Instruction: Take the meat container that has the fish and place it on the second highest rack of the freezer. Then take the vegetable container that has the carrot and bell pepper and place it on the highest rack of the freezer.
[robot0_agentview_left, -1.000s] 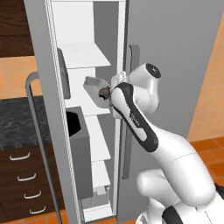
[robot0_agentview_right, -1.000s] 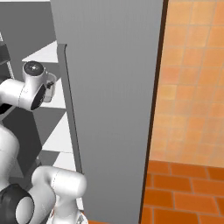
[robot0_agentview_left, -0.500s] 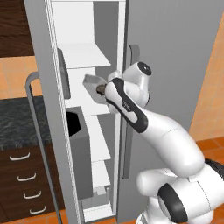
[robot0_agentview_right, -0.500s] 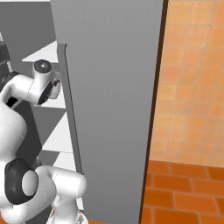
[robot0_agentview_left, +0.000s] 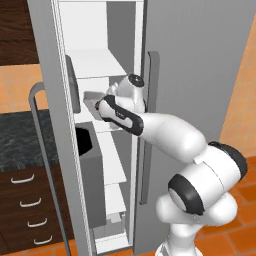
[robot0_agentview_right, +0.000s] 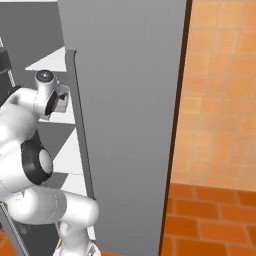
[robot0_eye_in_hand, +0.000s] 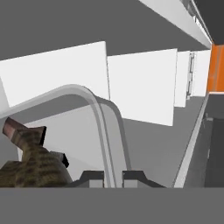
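While the gripper (robot0_eye_in_hand: 113, 176) pinches the container rim (robot0_eye_in_hand: 103, 127) | fish (robot0_eye_in_hand: 30, 162) at 9 o'clock | risk: tray tips, catching a freezer (robot0_agentview_left: 90, 60) shelf.

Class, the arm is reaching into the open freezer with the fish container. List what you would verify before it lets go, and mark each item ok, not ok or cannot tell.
1. Gripper shut on the container's rim: ok.
2. Fish in the container: ok.
3. Freezer door open, shelves reachable: ok.
4. Container inside the freezer opening, below the upper shelf: ok.
5. Container resting flat on a rack: cannot tell; the arm hides its underside.
6. That rack being the second highest: cannot tell.
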